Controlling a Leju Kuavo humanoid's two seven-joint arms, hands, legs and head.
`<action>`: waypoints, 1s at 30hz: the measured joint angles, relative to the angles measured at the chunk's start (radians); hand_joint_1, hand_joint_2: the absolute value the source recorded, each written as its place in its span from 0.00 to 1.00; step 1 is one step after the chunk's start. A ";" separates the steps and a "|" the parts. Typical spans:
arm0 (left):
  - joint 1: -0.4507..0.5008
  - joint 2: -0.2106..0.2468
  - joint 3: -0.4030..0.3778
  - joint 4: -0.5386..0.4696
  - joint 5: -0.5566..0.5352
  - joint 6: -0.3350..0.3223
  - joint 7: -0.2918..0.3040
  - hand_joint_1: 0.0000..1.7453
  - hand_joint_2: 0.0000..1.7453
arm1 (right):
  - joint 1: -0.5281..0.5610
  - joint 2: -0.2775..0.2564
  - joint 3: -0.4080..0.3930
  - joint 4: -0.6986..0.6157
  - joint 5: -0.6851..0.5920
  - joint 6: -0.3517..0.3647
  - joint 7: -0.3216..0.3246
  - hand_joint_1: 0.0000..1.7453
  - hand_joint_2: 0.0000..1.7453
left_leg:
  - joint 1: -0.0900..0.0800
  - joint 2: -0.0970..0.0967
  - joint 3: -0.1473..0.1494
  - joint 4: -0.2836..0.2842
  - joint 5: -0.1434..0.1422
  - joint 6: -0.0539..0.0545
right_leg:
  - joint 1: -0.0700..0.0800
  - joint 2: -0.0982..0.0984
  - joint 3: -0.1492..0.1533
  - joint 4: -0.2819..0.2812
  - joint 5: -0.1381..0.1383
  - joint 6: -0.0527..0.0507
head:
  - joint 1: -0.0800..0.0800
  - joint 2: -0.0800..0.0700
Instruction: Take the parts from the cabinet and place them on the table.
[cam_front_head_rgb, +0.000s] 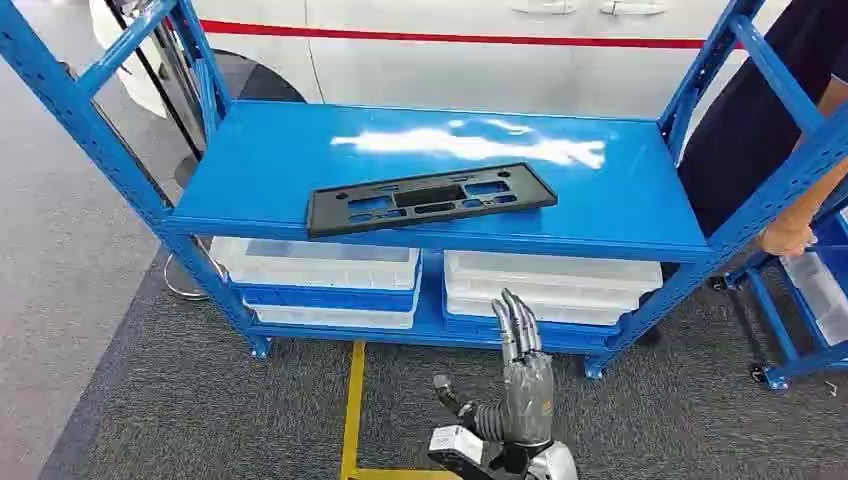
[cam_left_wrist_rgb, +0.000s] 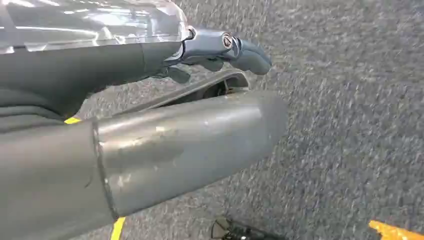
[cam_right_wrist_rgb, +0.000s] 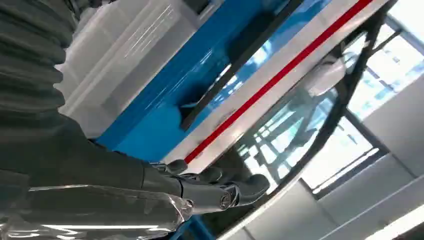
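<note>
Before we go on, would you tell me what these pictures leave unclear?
- Bins' contents: in the head view the translucent bins under the blue shelf sit partly behind its front edge; too milky to see inside.
- Person: cut off by the head view's right edge.
- Black part: its small markings are too small to read there.
- Left hand: its own thumb hides part of it in the left wrist view.
- Right hand: empty, fingers extended.
</note>
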 joint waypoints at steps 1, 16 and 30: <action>0.000 0.003 0.001 0.000 -0.001 0.000 0.000 0.00 0.00 | 0.000 0.008 -0.013 -0.002 0.002 -0.002 0.000 0.00 1.00 | 0.005 0.000 -0.002 -0.001 -0.001 -0.003 | 0.003 -0.002 -0.001 -0.006 0.007 0.004 | 0.003 0.000; -0.009 0.060 0.019 0.000 -0.087 -0.067 0.026 0.00 0.00 | -0.049 0.031 -0.346 0.016 0.334 -0.005 0.137 0.00 1.00 | 0.051 -0.003 -0.008 0.019 -0.012 -0.063 | -0.026 -0.005 0.004 -0.002 -0.001 0.048 | -0.001 0.000; -0.024 0.060 0.033 0.000 -0.092 -0.177 0.067 0.00 0.00 | -0.128 0.029 -0.594 0.230 0.252 -0.006 0.014 0.00 1.00 | 0.018 -0.002 -0.005 0.016 -0.012 -0.005 | -0.005 0.005 -0.024 0.025 0.008 0.004 | -0.002 0.000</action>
